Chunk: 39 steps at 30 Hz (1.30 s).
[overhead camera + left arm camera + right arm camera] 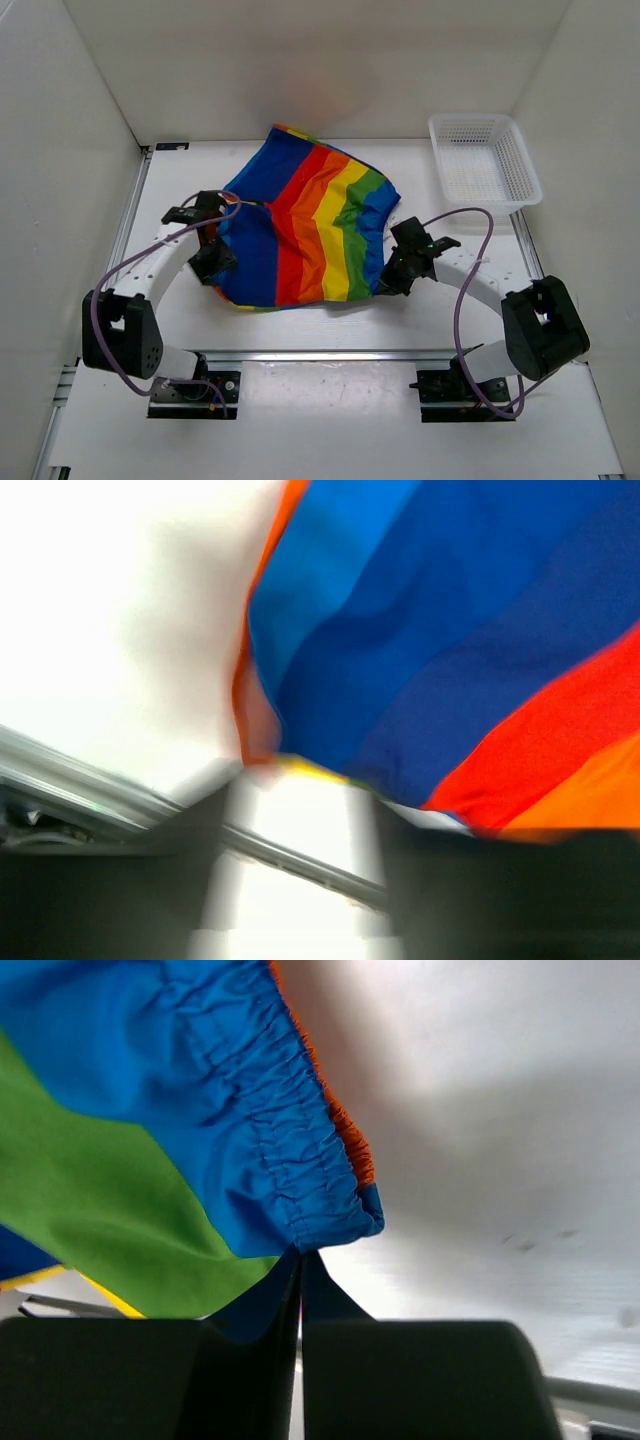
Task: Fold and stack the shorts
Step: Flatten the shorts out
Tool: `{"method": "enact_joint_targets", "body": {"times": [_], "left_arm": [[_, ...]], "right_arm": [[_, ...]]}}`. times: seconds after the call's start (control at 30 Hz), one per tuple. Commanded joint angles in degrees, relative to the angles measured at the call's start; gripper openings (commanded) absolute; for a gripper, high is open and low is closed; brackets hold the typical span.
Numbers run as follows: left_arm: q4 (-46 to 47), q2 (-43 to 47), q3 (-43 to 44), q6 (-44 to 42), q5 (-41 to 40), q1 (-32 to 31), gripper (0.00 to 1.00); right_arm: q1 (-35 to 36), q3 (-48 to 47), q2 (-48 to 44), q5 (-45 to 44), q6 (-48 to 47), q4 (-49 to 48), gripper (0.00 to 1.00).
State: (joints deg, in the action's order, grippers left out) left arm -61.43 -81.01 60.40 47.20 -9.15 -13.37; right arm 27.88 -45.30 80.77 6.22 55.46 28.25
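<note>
Right gripper (300, 1260) pinches the blue waistband corner of the shorts (300, 225), jaws closed on it; left gripper (298, 805) sits at the opposite edge, blurred fingers apart

White mesh basket (470, 118), upright at white table's (300, 325) far right corner

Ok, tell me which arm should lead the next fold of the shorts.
Right, probably. The right gripper is shut on the blue waistband corner of the shorts. The left gripper looks wide open in its blurred view, the fabric edge just beyond it, not pinched.
</note>
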Motion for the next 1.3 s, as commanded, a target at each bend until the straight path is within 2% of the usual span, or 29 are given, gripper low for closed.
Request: {"method": "enact_joint_targets", "body": {"times": [0.0, 0.03, 0.17, 0.3, 0.4, 0.57, 0.77, 1.0, 1.1, 1.17, 1.2, 1.27], "left_arm": [[-5.0, 1.6, 0.7, -1.2, -0.4, 4.2, 0.88], [-5.0, 2.3, -0.8, 0.3, 0.8, 4.7, 1.00], [-2.1, 12.1, -8.0, 6.7, 9.7, 8.1, 1.00], [2.8, 17.3, -15.6, 11.6, 12.0, 10.5, 0.99], [4.1, 14.9, -17.0, 12.3, 9.5, 11.7, 0.93], [11.6, 11.4, -20.0, 13.9, 10.5, 13.2, 0.92], [13.7, 7.5, -20.0, 13.9, 7.9, 14.5, 0.86], [15.6, -1.5, -18.8, 12.8, 6.6, 15.0, 0.70], [15.6, -2.3, -18.2, 12.1, 5.8, 15.0, 0.68], [16.2, -2.3, -17.7, 12.1, 5.2, 15.0, 0.54], [16.2, -2.3, -17.2, 11.6, 5.2, 15.0, 0.43], [16.2, -2.8, -15.3, 10.5, 5.2, 15.6, 0.10]], "right_arm": [[1.7, -0.6, -2.4, -0.9, 7.3, -4.3, 0.00], [1.7, -1.2, -1.7, -0.9, 7.3, -4.3, 0.00], [1.7, -3.0, -0.4, -1.0, 6.1, -3.6, 0.00], [2.2, -3.5, 0.8, -0.3, 4.8, -3.6, 0.00], [2.2, -3.5, 1.3, 0.2, 4.1, -3.6, 0.00], [2.2, -4.1, 1.3, 0.8, 3.1, -3.6, 0.00], [2.2, -4.1, -0.3, 0.3, 2.5, -3.1, 0.00], [2.2, -3.6, -1.3, -0.3, 2.5, -2.6, 0.00], [2.2, -3.6, -1.8, -0.9, 2.5, -2.0, 0.00], [2.2, -3.6, -2.5, -1.5, 2.5, -2.0, 0.00], [2.2, -3.6, -3.0, -2.0, 2.5, -1.4, 0.00], [2.2, -3.6, -3.0, -2.5, 1.8, -1.4, 0.00]]}}
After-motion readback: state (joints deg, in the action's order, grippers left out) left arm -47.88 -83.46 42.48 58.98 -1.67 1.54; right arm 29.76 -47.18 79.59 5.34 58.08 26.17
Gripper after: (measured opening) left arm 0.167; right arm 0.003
